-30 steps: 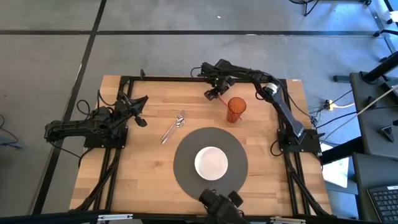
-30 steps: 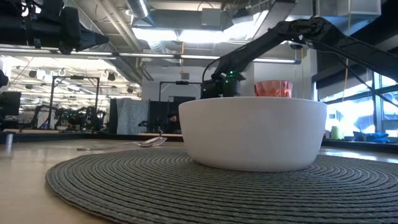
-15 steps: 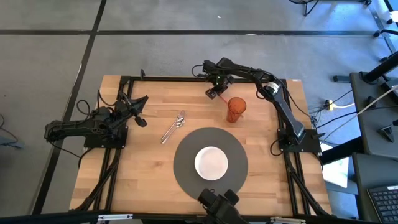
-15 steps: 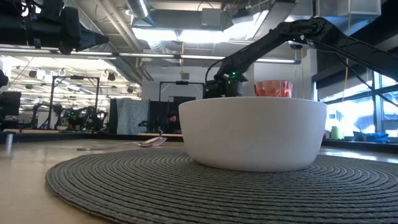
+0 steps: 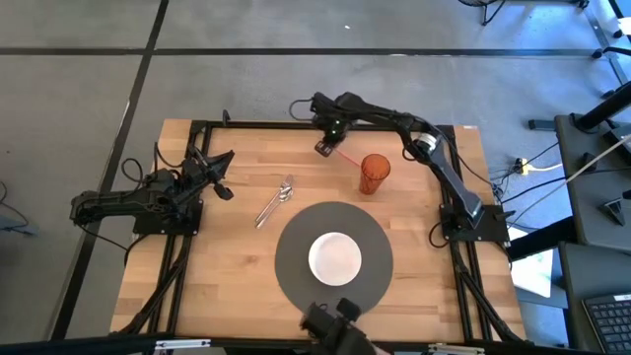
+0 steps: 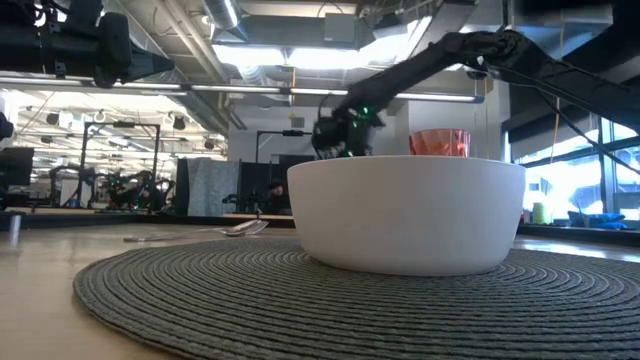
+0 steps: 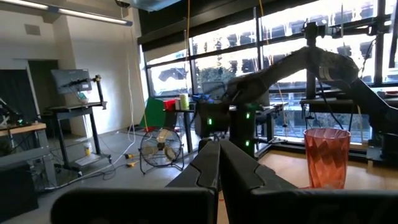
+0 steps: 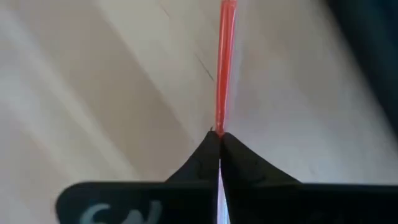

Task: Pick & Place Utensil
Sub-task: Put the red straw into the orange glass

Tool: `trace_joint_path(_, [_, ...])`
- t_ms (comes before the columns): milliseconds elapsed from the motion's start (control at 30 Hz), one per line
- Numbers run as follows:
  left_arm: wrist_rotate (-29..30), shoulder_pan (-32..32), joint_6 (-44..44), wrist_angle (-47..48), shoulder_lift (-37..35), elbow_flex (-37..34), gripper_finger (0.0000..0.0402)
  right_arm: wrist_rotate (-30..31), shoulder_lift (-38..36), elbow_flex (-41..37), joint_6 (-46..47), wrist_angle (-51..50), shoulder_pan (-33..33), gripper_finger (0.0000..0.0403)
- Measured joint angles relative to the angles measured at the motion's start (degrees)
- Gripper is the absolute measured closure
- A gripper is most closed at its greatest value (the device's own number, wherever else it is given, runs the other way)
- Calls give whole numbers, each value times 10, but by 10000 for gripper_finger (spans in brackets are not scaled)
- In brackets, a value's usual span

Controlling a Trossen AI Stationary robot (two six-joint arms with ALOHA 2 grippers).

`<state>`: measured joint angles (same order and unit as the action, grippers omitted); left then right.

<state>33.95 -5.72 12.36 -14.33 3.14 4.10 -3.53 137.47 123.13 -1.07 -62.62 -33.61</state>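
A thin red stick-like utensil [image 5: 348, 158] lies out from my right gripper [image 5: 322, 148] toward the orange cup [image 5: 374, 175] at the table's far side. That gripper is shut on the stick partway along. A metal spoon and fork [image 5: 276, 200] lie flat on the wood, left of centre. My left gripper [image 5: 225, 192] waits shut at the table's left, touching nothing. A white bowl [image 5: 335, 258] stands on a round grey mat [image 5: 292, 247] near the front edge. My right gripper pinches the red stick partway along between its two fingertips [image 8: 205, 149]. The fingers point down across the stick, which runs out from them [image 8: 225, 56] over the wood. Whether its far end rests on the table, I cannot tell.
The orange cup [image 6: 440, 142] stands upright just right of the held stick. Black frame rails [image 5: 256, 124] run along the table's far and side edges. Bare wood lies between the spoon and fork and the mat.
My right gripper has moved toward the table's left edge along the far side, away from the orange cup, drawing the red stick with it. The cup, bowl and metal utensils have kept their places.
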Motion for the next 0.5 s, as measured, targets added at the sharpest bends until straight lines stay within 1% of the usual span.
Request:
trace_joint_path(167, [0,0,8,0,0,0,399,0,-2,76,-24,-4,38,399])
trace_joint_path(233, [0,0,9,0,0,0,399,-10,-2,114,-33,-4,53,400])
trace_joint_path(267, [0,0,9,0,0,0,399,-26,-6,120,-39,6,61,401])
trace_joint_path(367, [-1,0,9,0,0,0,397,-84,-46,98,-45,60,80,401])
trace_joint_path(433, [0,0,9,0,0,0,396,-100,-70,98,-50,77,91,401])
trace_joint_path(500, [-1,0,9,0,0,0,396,-101,-94,98,-54,90,101,401])
